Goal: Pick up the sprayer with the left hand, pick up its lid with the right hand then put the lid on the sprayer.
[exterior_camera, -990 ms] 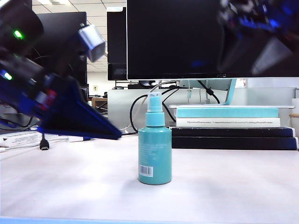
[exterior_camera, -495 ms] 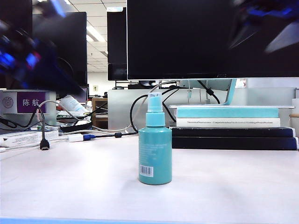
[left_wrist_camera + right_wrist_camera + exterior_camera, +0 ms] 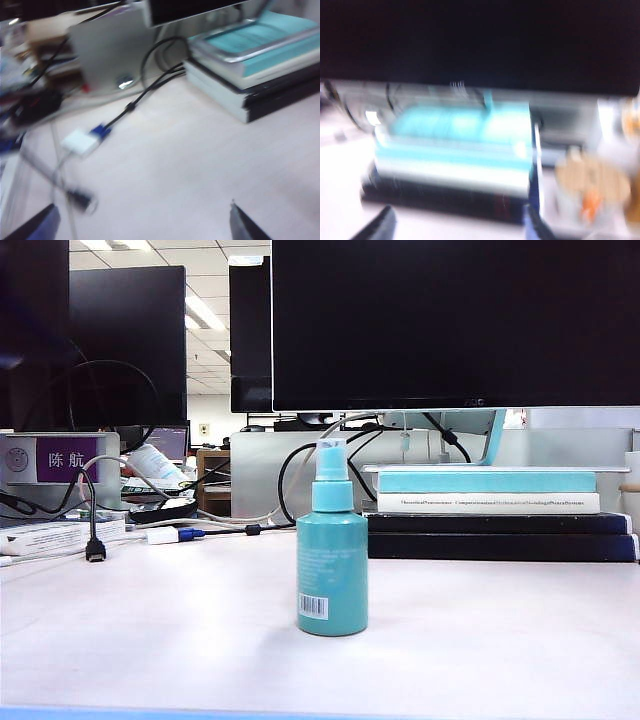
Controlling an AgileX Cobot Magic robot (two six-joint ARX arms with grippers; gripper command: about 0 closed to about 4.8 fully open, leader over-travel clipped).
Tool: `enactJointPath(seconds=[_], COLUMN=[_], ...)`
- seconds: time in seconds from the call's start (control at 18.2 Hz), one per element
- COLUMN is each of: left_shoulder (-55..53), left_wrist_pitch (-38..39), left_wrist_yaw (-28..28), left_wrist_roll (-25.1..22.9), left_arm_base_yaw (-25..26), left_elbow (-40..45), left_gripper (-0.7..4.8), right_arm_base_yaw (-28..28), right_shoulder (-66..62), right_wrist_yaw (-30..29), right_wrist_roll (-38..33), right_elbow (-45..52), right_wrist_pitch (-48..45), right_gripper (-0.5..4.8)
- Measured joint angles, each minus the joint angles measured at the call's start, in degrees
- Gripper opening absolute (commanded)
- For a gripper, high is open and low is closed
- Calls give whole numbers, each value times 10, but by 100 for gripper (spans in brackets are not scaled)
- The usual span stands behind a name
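The right arm is gone from the table view and the left nearly so, leaving the capped sprayer (image 3: 332,560) standing alone.
Left gripper (image 3: 142,222) is hovering wide open, empty; right gripper (image 3: 457,225) parted, empty; the light, slick bottle suits a mid-body grasp.

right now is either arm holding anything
Nothing is held. The sprayer stands alone on the table, lid on; both wrist views show empty space between open jaws.

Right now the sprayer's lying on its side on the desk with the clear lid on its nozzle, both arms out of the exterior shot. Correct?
Not quite. The sprayer stands upright on the desk, not on its side; the exterior view shows it. The clear lid is on its nozzle, but the left arm still shows at the left edge of that view.
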State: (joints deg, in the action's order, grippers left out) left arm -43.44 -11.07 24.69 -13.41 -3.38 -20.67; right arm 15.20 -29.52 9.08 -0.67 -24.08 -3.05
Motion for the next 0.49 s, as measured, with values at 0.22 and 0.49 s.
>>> enactJointPath(seconds=[0.22,0.49], left_shoulder=[146,325], left_wrist_pitch=[-52,-20], left_wrist_yaw=[-66,-133], left_wrist_roll=[42,76], left_arm_base_yaw=[15,15], left_elbow=[97,170], left_gripper=[457,331], right_arm_base_yaw=[2,6], right_shoulder=[98,217], right_wrist_yaw=[3,-26], right_wrist_roll=[-28,-26], right_elbow=[57,153], right_wrist_pitch=[-37,-69], right_gripper=[125,-4])
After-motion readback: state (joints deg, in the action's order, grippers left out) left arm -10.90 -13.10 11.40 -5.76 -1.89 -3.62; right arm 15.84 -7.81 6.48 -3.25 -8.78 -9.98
